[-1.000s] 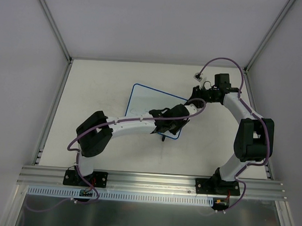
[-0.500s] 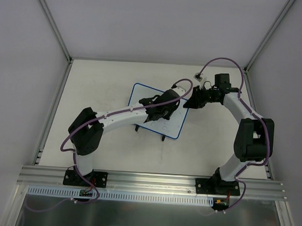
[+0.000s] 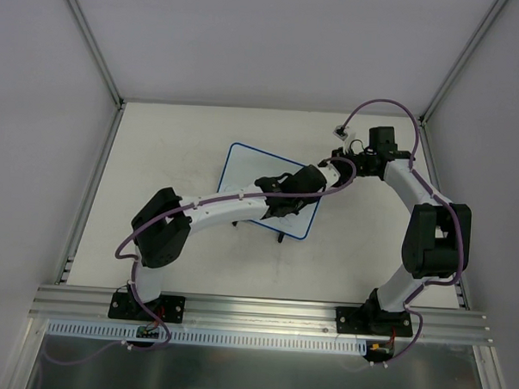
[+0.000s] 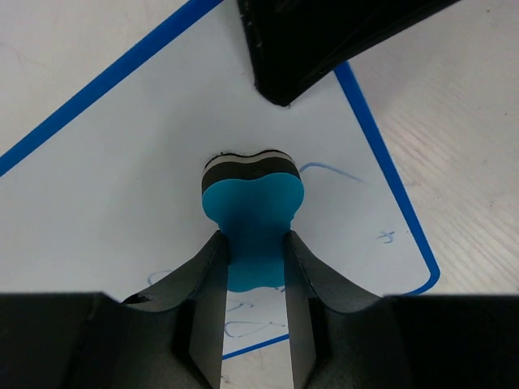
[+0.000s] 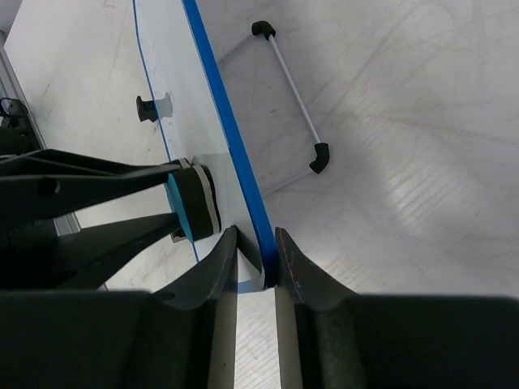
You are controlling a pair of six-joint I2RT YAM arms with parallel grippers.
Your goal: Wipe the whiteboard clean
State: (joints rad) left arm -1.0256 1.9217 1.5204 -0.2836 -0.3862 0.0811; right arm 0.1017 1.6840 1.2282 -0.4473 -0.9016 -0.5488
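Note:
The whiteboard [image 3: 247, 172], white with a thin blue rim, lies mid-table on small black feet [image 3: 280, 238]. My left gripper [image 3: 298, 196] is over its right part, shut on the blue bone-shaped eraser [image 4: 253, 207], whose black-and-white pad presses on the board [image 4: 122, 203]. Faint blue scribbles [image 4: 332, 170] remain beside and below the eraser. My right gripper [image 3: 332, 167] is at the board's far right corner. In the right wrist view its jaws [image 5: 255, 235] clamp the blue rim [image 5: 227, 121], and the eraser [image 5: 190, 203] shows just left of them.
The cream table [image 3: 158, 156] is bounded by grey walls and aluminium posts. A metal rail [image 3: 263, 311] runs along the near edge by the arm bases. Under the board, a thin wire stand with black tips [image 5: 288, 81] rests on the table.
My left gripper swept the eraser from the board's lower right to its upper middle, then back toward the right. The right gripper stayed at the corner.

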